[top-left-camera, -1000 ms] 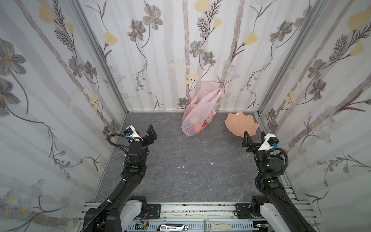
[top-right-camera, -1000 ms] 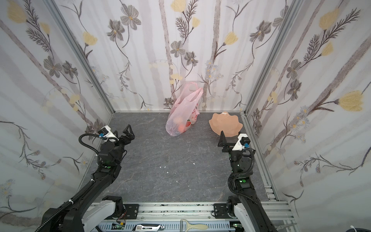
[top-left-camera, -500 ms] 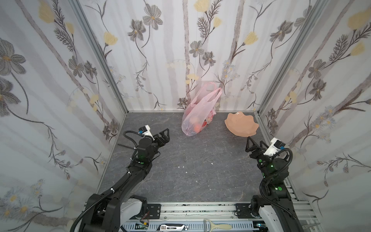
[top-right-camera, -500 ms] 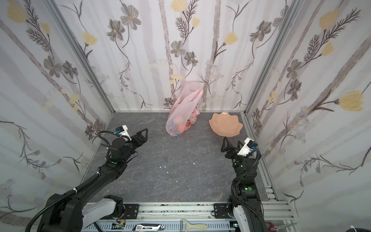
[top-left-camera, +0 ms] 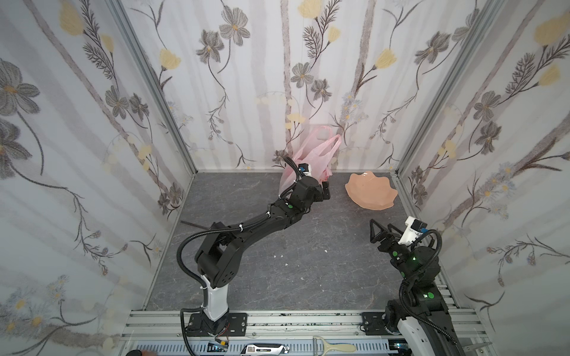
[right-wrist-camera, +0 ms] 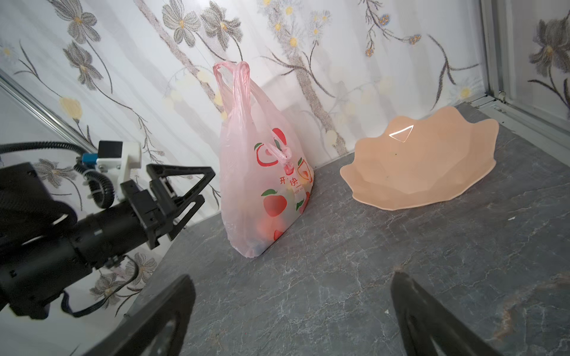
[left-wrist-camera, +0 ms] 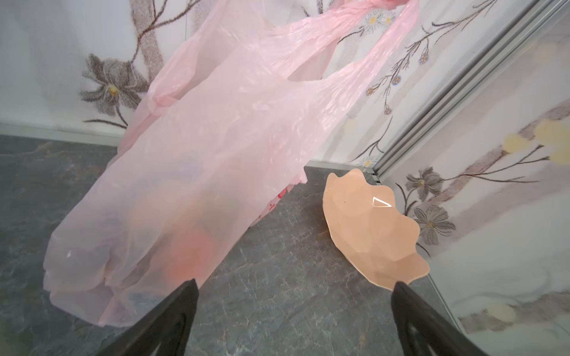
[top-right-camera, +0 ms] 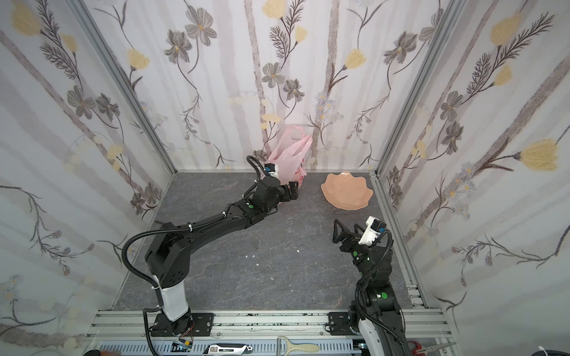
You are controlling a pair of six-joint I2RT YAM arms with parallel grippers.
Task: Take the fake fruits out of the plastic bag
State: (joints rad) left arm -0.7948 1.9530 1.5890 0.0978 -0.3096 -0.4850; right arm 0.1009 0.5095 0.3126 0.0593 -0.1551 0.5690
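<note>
The pink translucent plastic bag (top-left-camera: 312, 154) (top-right-camera: 290, 158) stands upright against the back wall, its two loop handles up. Fake fruits show only as blurred orange and red shapes low inside the bag (left-wrist-camera: 188, 249) (right-wrist-camera: 265, 228). My left gripper (top-left-camera: 325, 189) (top-right-camera: 293, 191) (left-wrist-camera: 294, 283) is open, stretched out low beside the bag's bottom, with only floor between its fingers. In the right wrist view the left gripper (right-wrist-camera: 207, 185) is a short gap from the bag (right-wrist-camera: 262, 172). My right gripper (top-left-camera: 381, 225) (top-right-camera: 346, 224) (right-wrist-camera: 293, 277) is open and empty at the right, well short of the bag.
A peach wavy-edged dish (top-left-camera: 371, 191) (top-right-camera: 347, 192) (left-wrist-camera: 370, 228) (right-wrist-camera: 425, 172) lies empty in the back right corner, right of the bag. Flowered walls close three sides. A peeler (top-left-camera: 333, 349) and a cutter (top-left-camera: 265, 349) lie on the front rail.
My left arm has reached from the left wall across the floor to the bag at the back. The right gripper has shifted only slightly. Both grippers stayed open.
</note>
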